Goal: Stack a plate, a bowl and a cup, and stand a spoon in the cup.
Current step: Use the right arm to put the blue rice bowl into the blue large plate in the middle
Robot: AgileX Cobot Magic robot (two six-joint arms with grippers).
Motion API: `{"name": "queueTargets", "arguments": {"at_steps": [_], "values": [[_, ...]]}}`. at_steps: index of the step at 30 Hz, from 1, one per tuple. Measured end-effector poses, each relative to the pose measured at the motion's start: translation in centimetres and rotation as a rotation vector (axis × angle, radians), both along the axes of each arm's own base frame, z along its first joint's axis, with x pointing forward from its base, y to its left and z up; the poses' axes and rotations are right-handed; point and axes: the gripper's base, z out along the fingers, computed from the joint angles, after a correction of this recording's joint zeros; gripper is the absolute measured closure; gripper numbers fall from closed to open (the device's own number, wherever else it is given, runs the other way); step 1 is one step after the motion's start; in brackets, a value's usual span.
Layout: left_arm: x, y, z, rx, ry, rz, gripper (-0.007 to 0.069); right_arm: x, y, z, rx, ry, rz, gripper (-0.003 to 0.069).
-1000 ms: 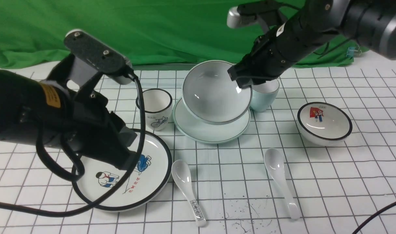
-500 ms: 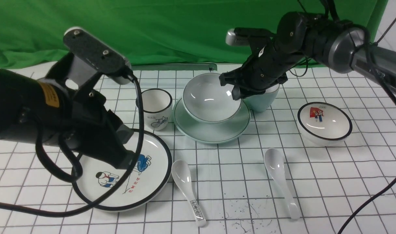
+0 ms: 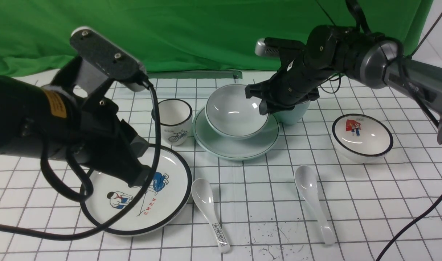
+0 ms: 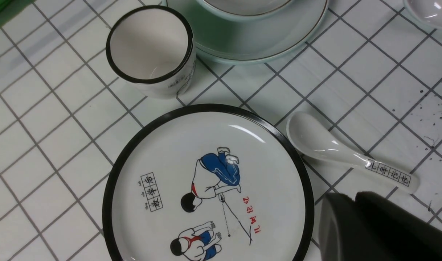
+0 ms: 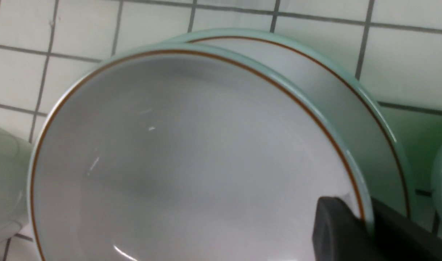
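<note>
The pale blue-green bowl point(image 3: 235, 112) hangs tilted toward me, low over the matching plate point(image 3: 239, 148); I cannot tell whether its base touches. My right gripper point(image 3: 263, 106) is shut on the bowl's right rim. In the right wrist view, one finger lies inside the bowl point(image 5: 192, 163) and one outside, above the plate point(image 5: 351, 108). The cup point(image 3: 293, 115) stands just behind, partly hidden by that gripper. Nearer me lies the plain white spoon point(image 3: 311, 197). Over the cartoon plate's edge, my left gripper point(image 4: 353, 199) hovers shut and empty.
A black-rimmed cartoon plate point(image 3: 170, 217) lies at front left, with a bicycle cup point(image 3: 174, 121) behind it. Right of the cartoon plate lies a spoon with black characters point(image 3: 210, 214). A black-rimmed bowl with a red picture point(image 3: 362, 136) sits at the right. A green cloth hangs behind.
My right gripper has carried the bowl down and slightly back, from tilted high above the plate to low over it. The left arm has barely moved.
</note>
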Motion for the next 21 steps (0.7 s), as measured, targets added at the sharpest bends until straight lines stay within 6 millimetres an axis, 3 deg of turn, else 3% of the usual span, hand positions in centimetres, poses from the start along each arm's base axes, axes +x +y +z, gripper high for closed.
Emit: {"name": "queueTargets", "arguments": {"at_steps": [13, 21], "values": [[0.00, 0.00, 0.00, 0.000, 0.000, 0.000, 0.0634, 0.00, 0.00, 0.00, 0.001, 0.001, -0.003, 0.0564], [0.00, 0.00, 0.00, 0.000, 0.000, 0.000, 0.0634, 0.11, 0.06, 0.28, 0.008, -0.009, -0.004, 0.0491]]}}
